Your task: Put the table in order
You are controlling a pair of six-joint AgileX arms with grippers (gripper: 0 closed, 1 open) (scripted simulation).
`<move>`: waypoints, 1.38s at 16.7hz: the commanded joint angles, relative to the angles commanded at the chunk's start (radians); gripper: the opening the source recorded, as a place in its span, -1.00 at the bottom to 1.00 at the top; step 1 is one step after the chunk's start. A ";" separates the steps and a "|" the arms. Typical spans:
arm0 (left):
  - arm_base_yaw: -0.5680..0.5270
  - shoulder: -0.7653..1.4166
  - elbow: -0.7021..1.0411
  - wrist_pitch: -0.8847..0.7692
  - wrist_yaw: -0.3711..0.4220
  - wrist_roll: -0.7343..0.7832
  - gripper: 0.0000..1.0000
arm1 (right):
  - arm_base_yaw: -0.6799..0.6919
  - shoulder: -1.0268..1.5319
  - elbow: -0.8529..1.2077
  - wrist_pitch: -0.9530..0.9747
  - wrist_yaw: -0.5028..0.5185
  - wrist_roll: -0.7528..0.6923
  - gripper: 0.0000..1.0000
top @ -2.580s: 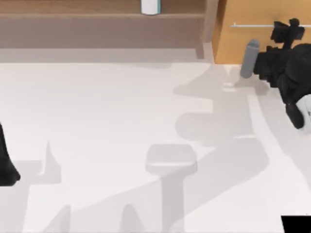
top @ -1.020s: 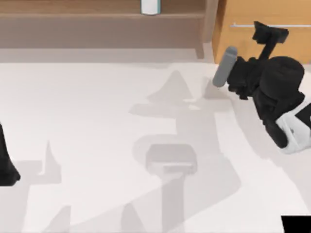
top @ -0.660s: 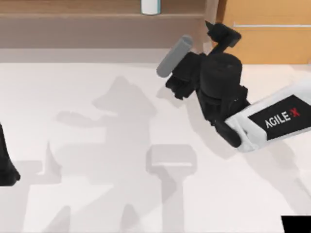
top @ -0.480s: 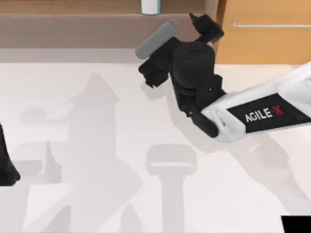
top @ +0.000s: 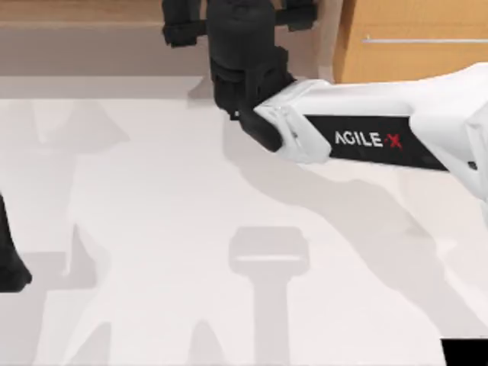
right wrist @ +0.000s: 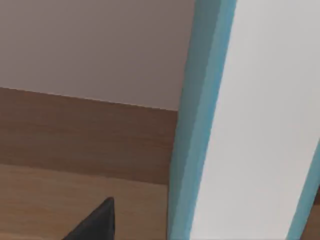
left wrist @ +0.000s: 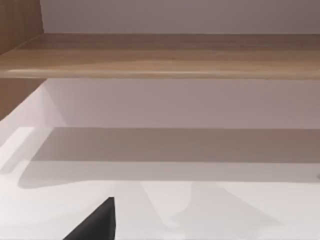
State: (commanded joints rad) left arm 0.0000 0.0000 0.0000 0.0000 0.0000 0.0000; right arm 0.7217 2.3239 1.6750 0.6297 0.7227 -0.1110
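The white table [top: 152,229] spreads across the top view. My right arm reaches from the right across to the back, and its gripper [top: 181,30] is over the light brown shelf [top: 91,11]. Up close in the right wrist view is a white thing with a teal edge [right wrist: 250,125], in front of the shelf's wood [right wrist: 75,140]. A black fingertip [right wrist: 95,222] shows at that picture's edge. My left arm is parked at the table's left edge, its gripper [top: 9,263] low over the top.
An orange-tan cabinet [top: 412,65] with a silver bar handle [top: 423,40] stands at the back right beside the shelf. The left wrist view looks along the table [left wrist: 200,210] to the shelf board [left wrist: 160,55]. Only shadows lie on the tabletop.
My right arm has swung left from the cabinet front to the shelf. The left arm has not moved.
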 joint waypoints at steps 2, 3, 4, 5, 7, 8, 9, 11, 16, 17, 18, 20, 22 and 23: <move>0.000 0.000 0.000 0.000 0.000 0.000 1.00 | -0.002 0.017 0.067 -0.034 0.021 0.073 1.00; 0.000 0.000 0.000 0.000 0.000 0.000 1.00 | -0.003 0.022 0.087 -0.044 0.027 0.093 1.00; 0.000 0.000 0.000 0.000 0.000 0.000 1.00 | -0.003 0.025 0.097 -0.048 0.030 0.103 1.00; 0.000 0.000 0.000 0.000 0.000 0.000 1.00 | -0.003 0.025 0.097 -0.048 0.030 0.103 1.00; 0.000 0.000 0.000 0.000 0.000 0.000 1.00 | -0.003 0.025 0.097 -0.048 0.030 0.103 1.00; 0.000 0.000 0.000 0.000 0.000 0.000 1.00 | -0.005 0.018 0.095 -0.047 0.028 0.102 1.00; 0.000 0.000 0.000 0.000 0.000 0.000 1.00 | -0.006 0.021 0.098 -0.049 0.027 0.102 1.00; 0.000 0.000 0.000 0.000 0.000 0.000 1.00 | -0.012 0.040 0.127 -0.063 0.022 0.103 1.00; 0.000 0.000 0.000 0.000 0.000 0.000 1.00 | -0.029 0.086 0.208 -0.097 0.005 0.103 1.00; 0.000 0.000 0.000 0.000 0.000 0.000 1.00 | -0.029 0.086 0.208 -0.097 0.005 0.103 1.00; 0.000 0.000 0.000 0.000 0.000 0.000 1.00 | -0.029 0.086 0.208 -0.097 0.005 0.103 1.00; 0.000 0.000 0.000 0.000 0.000 0.000 1.00 | -0.029 0.086 0.208 -0.097 0.005 0.103 0.85; 0.000 0.000 0.000 0.000 0.000 0.000 1.00 | -0.029 0.086 0.208 -0.097 0.005 0.103 0.55; 0.000 0.000 0.000 0.000 0.000 0.000 1.00 | -0.029 0.086 0.208 -0.097 0.005 0.103 0.40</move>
State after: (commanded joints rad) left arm 0.0000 0.0000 0.0000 0.0000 0.0000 0.0000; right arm 0.6925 2.4101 1.8826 0.5330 0.7275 -0.0084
